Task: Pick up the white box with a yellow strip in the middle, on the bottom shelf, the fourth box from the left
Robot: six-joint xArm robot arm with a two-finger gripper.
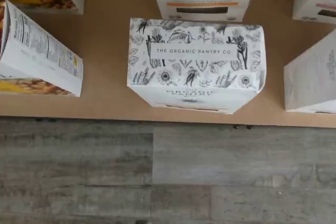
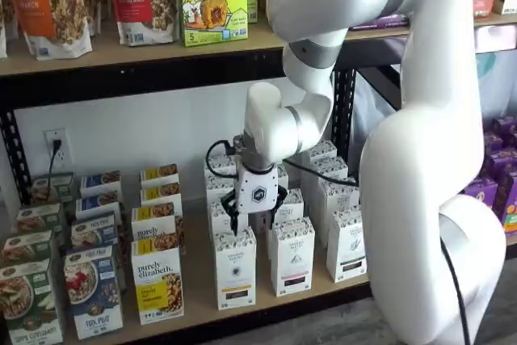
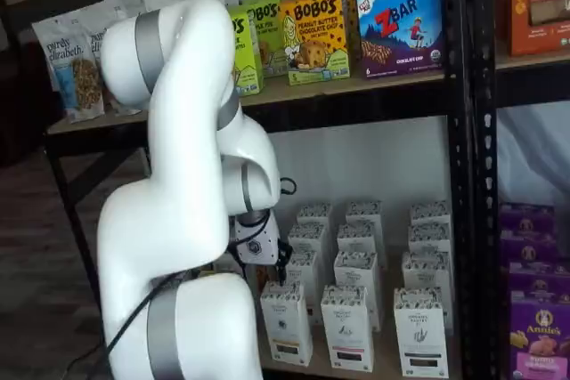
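In the wrist view the white box [image 1: 197, 59] stands upright at the front edge of the bottom shelf [image 1: 105, 82], its speckled top centred under the camera, likely so the arm can line up over it. In a shelf view the gripper [image 2: 255, 217] hangs just above and behind that carton [image 2: 235, 268] at lower centre, holding nothing. In the other, lower centre, the white gripper body shows, with its dark fingers [image 3: 281, 266] spread apart.
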